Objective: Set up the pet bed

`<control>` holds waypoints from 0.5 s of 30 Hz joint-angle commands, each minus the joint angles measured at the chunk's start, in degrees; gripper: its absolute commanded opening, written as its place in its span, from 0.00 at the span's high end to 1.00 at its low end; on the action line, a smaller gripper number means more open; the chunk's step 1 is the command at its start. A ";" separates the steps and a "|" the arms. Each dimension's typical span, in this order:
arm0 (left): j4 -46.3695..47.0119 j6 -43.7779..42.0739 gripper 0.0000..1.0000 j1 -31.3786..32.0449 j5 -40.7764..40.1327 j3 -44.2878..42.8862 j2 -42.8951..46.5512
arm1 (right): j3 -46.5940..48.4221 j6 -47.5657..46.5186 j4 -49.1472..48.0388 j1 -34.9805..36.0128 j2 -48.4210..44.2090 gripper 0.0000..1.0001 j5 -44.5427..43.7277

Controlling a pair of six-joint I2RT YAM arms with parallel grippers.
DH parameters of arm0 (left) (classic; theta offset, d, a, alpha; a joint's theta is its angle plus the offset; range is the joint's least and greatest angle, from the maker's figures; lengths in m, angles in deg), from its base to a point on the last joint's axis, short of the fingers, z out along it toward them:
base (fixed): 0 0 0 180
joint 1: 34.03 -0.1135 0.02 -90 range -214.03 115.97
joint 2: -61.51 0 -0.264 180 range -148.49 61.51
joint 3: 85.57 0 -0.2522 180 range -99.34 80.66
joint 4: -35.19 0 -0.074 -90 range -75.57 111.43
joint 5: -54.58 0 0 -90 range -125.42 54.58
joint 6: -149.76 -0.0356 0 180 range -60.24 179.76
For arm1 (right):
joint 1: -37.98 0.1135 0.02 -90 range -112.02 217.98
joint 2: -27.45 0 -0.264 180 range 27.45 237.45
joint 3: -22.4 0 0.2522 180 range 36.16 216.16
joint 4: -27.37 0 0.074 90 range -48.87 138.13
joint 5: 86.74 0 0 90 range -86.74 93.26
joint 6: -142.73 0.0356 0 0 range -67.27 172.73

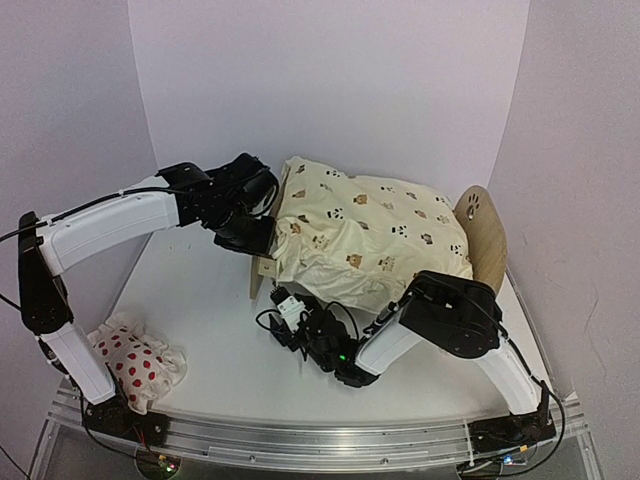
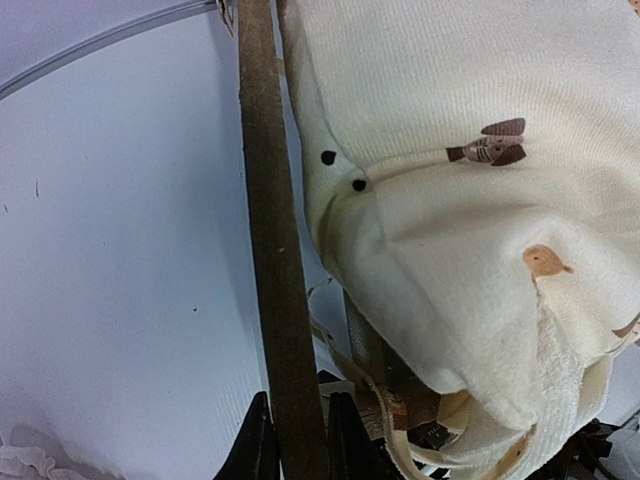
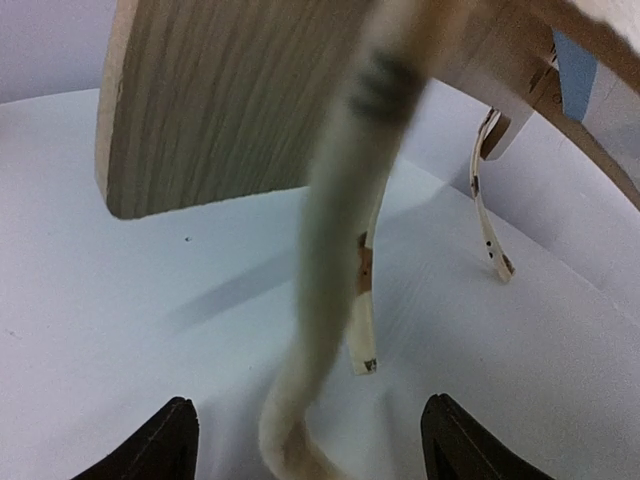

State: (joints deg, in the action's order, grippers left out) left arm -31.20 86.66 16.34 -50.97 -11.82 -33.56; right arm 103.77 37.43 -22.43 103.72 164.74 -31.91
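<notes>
The pet bed (image 1: 482, 235) stands at the back of the table, its rounded paw-print headboard on the right and its flat footboard (image 1: 260, 272) on the left. A cream animal-print cushion (image 1: 370, 235) lies over the bed and spills past the front side. My left gripper (image 1: 255, 238) is shut on the footboard's edge (image 2: 275, 250), which runs up between its fingers (image 2: 255, 445). My right gripper (image 1: 285, 303) sits low at the bed's front left corner. It is open (image 3: 305, 450), and a cushion tie (image 3: 340, 250) hangs blurred between its fingertips (image 3: 150, 445), held by neither.
A small white pillow with red spots (image 1: 135, 360) lies at the near left, beside the left arm's base. Two more cushion ties (image 3: 490, 230) dangle under the frame. The white backdrop walls close in on the left, back and right.
</notes>
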 commanded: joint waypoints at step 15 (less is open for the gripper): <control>6.60 -1.59 1.00 1.05 5.75 -7.70 2.64 | 18.25 -17.04 -9.62 -2.58 12.27 0.33 -3.58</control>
State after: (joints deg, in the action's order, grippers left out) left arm -31.75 86.64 16.34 -50.28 -12.16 -33.58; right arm 118.39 24.17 -28.14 101.97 174.83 -34.30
